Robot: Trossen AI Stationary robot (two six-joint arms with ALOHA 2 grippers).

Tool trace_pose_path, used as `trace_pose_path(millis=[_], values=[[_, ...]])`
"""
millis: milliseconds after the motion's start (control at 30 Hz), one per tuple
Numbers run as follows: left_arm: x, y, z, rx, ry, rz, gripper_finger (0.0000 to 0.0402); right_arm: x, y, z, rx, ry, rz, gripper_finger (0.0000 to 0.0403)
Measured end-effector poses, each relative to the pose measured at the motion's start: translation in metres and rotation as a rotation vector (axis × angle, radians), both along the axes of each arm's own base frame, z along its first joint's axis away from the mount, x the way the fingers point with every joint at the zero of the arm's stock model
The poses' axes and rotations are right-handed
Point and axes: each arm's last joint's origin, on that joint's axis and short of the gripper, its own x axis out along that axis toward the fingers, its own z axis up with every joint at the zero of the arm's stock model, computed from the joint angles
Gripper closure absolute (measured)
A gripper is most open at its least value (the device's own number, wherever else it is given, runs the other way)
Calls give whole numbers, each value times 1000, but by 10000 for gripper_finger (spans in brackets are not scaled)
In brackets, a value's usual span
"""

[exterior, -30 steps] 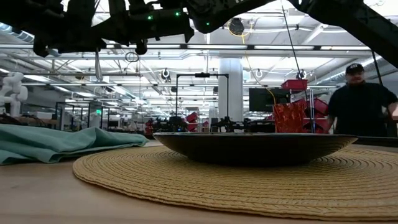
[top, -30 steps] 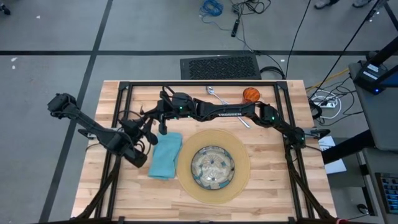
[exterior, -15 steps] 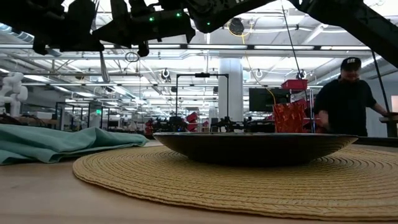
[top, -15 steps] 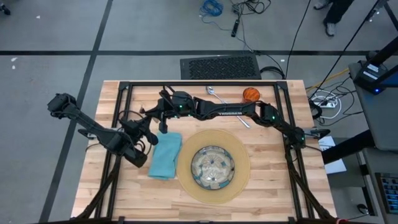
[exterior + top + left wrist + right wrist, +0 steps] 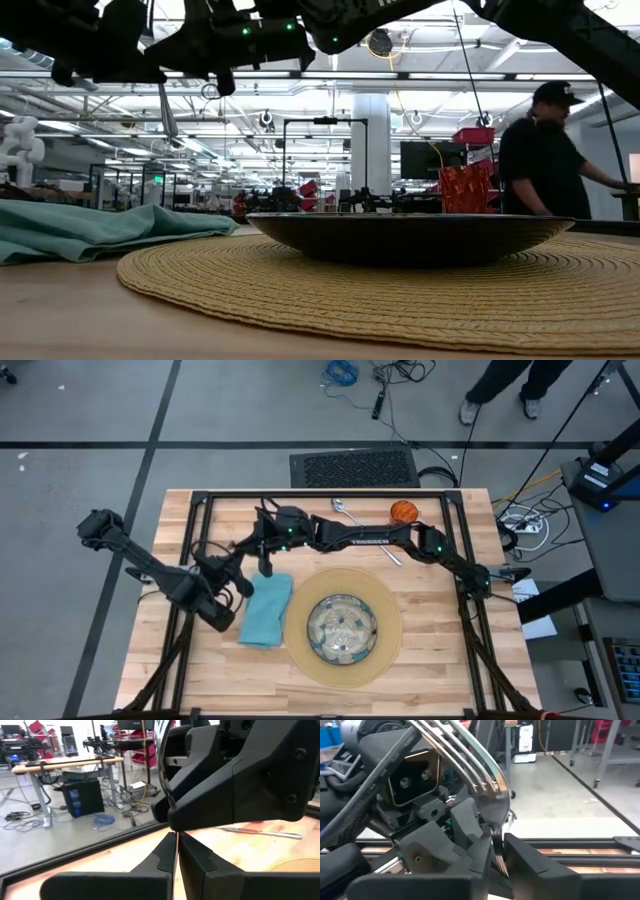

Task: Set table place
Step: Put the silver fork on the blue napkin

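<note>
The silver fork (image 5: 487, 780) is in the air between both grippers, above the table (image 5: 440, 660) just beyond the teal napkin (image 5: 265, 608). My right gripper (image 5: 266, 554) reaches across from the table's right and is opening around the fork. My left gripper (image 5: 236, 573) meets it from the left, and its fingers close on the fork's thin edge (image 5: 176, 851). One end of the fork (image 5: 168, 110) hangs slanted below the grippers. The patterned plate (image 5: 342, 628) rests on the round tan mat (image 5: 385, 600). My right gripper has the fork's neck (image 5: 496, 836), just below the tines, between its two fingers. The tines stand out beyond the fingertips. The fork is lifted clear of the table. My left gripper has the fork edge-on between its two fingers (image 5: 165, 857). The fork runs along the fingers, and which part of it they are on cannot be told.
A spoon (image 5: 340, 508) and an orange cup (image 5: 403, 512) lie at the table's far edge, and a knife (image 5: 388, 554) lies under the right arm. Black frame rails (image 5: 320, 495) run round the tabletop. A person (image 5: 545, 165) moves in the room behind.
The two grippers have stayed close together over the napkin's far end. In the low view, the fork's hanging end has tipped from nearly upright to slanted. The person behind the table has walked toward the left of that view.
</note>
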Motion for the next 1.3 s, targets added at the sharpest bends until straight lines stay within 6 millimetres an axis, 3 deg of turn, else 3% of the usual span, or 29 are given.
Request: trace_pose_path(millis=[500,767,1033,1300], values=[[-6,-12,-2,-69,63,-116,401,-2,3,-8,36,91,53,328],[-20,-12,4,-127,57,-176,401,-19,4,9,-7,202,89,328],[-38,-7,8,-321,123,-252,401,-55,3,56,-170,307,-6,328],[-50,-15,14,-648,203,-441,401,-114,-13,113,-277,415,-134,328]])
